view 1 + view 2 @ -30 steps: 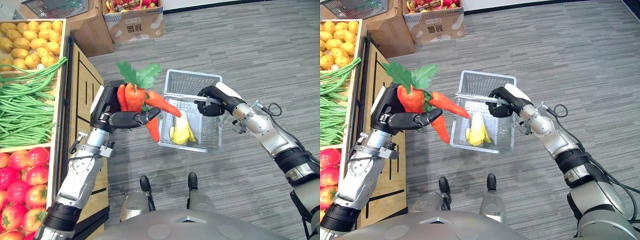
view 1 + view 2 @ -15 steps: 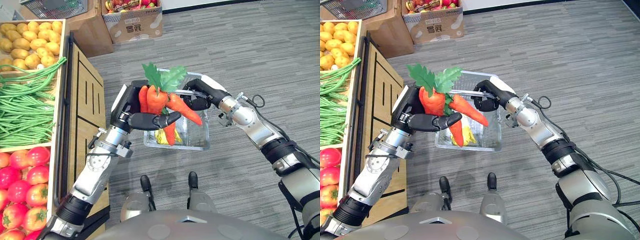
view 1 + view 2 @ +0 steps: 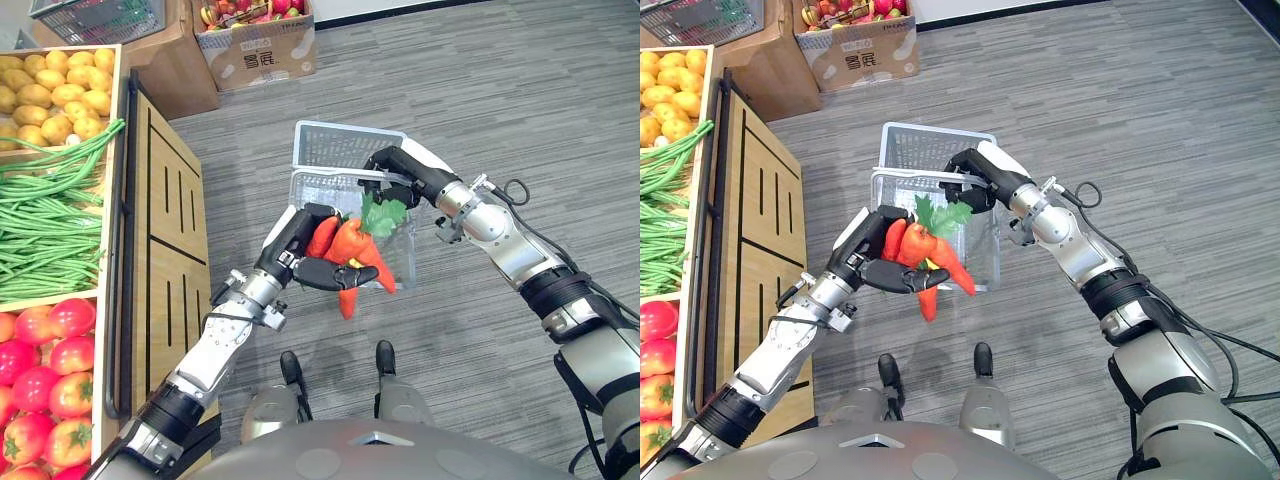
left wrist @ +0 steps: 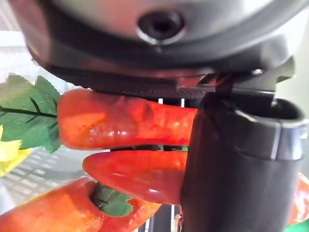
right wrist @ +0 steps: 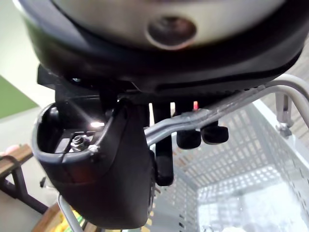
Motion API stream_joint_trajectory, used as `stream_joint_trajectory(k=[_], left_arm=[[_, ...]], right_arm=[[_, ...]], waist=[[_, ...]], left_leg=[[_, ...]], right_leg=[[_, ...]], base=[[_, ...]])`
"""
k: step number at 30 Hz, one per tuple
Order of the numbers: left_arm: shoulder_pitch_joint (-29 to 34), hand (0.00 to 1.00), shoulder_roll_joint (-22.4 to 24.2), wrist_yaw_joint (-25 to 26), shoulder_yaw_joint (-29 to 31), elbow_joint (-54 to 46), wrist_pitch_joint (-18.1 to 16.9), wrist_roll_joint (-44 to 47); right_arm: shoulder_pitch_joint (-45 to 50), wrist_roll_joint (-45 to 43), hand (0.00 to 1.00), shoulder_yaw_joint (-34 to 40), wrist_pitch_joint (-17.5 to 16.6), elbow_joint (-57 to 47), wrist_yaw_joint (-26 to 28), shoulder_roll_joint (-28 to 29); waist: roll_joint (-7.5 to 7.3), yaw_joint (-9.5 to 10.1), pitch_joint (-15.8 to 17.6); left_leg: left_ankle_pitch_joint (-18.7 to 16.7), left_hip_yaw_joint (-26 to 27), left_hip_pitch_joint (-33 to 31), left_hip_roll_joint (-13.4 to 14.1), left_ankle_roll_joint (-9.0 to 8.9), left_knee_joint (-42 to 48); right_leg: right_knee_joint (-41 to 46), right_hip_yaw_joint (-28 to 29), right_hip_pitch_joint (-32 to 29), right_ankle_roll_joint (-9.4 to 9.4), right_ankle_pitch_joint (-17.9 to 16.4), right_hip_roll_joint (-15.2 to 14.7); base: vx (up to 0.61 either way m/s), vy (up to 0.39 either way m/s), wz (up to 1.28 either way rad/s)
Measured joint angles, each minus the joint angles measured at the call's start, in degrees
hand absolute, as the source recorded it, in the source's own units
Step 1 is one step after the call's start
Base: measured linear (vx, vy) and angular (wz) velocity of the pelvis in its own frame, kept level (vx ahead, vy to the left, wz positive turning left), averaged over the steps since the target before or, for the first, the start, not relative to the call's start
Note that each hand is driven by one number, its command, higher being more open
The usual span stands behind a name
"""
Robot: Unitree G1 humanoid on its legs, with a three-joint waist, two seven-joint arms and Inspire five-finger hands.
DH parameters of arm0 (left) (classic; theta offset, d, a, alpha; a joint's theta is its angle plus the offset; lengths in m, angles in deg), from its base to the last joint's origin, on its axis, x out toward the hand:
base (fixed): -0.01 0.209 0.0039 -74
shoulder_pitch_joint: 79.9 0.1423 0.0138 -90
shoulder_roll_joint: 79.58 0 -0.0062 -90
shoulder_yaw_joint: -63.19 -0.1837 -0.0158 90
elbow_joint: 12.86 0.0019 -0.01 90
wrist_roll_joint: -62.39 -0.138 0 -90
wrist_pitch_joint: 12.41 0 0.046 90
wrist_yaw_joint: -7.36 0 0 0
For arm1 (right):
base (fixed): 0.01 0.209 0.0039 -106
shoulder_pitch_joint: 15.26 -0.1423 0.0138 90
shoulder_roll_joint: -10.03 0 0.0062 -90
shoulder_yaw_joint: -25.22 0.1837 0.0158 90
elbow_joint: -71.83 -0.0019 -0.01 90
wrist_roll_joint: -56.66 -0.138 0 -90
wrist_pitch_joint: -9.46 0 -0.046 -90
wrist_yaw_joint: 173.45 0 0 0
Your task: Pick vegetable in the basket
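A bunch of orange carrots [image 3: 350, 246] with green leaves is held by my left hand [image 3: 297, 238], whose fingers and thumb curl round it; up close, the carrots [image 4: 120, 124] lie against the palm. The bunch hangs over the near side of a grey mesh basket [image 3: 335, 138], leaves toward the basket and tips pointing down past its front wall. My right hand [image 3: 398, 168] is shut on the basket's metal handle [image 5: 231, 104] and holds the basket off the floor. Something yellow [image 4: 7, 157] lies inside the basket, mostly hidden by the carrots.
A wooden produce stand [image 3: 165, 230] runs along the left with potatoes [image 3: 55, 85], green beans [image 3: 50, 215] and tomatoes [image 3: 40, 365]. A cardboard box [image 3: 255, 55] of fruit and another wire basket [image 3: 95, 18] sit at the back. Grey floor lies to the right.
My left hand has carried the carrots right and down to the basket and tipped the leaves toward it. My right hand has brought the basket left, closer to the carrots.
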Motion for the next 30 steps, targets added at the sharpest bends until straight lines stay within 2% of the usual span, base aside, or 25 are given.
stream_joint_trajectory(k=[8,16,20,25,30], left_arm=[[-3.3,0.0,1.9,2.4,-1.1,7.5,1.3,-8.1],[-4.5,0.0,3.2,3.7,0.0,7.9,1.3,-8.2],[-4.6,0.0,3.3,3.8,1.7,7.9,1.3,-7.1],[-6.1,0.0,3.3,3.7,2.5,7.4,1.3,-0.7],[-6.1,0.0,3.3,3.6,3.9,1.3,1.3,4.7]], right_arm=[[-0.1,-3.1,0.0,-0.2,0.1,0.0,1.0,1.3],[0.0,-3.3,0.0,-2.2,0.3,-0.2,3.6,1.4],[0.5,-3.3,0.0,-2.6,0.3,-0.2,4.0,1.9],[1.8,-3.3,0.0,-2.6,0.9,-0.2,4.3,3.2],[4.1,-3.2,0.0,-2.7,1.5,0.0,4.9,3.5]], waist=[[-0.03,-0.83,0.0],[-0.11,-0.87,0.0],[-0.36,-0.85,-0.1],[-0.99,-0.74,-0.1],[-1.34,-0.13,-0.2]], left_leg=[[0.2,0.5,0.0,0.5,-0.33,0.0],[0.7,0.9,0.2,0.8,-0.26,0.0],[0.8,0.8,0.5,0.8,-0.28,-0.1],[1.2,0.0,0.5,0.8,-0.33,-0.3],[1.6,-0.4,0.5,0.9,-0.35,-0.3]], right_leg=[[0.0,0.2,-0.4,0.0,0.0,0.5],[-0.3,0.0,-0.3,-0.03,0.0,0.8],[-0.3,-0.4,0.1,0.0,-0.1,0.8],[-0.3,-1.6,0.6,-0.58,-0.6,0.7],[-0.4,-2.3,0.8,-0.75,-0.7,0.7]], base=[[0.0,-0.021,-0.04],[0.01,-0.016,-0.03],[0.0,0.0,0.0],[-0.01,-0.021,0.08],[0.0,-0.017,0.03]])
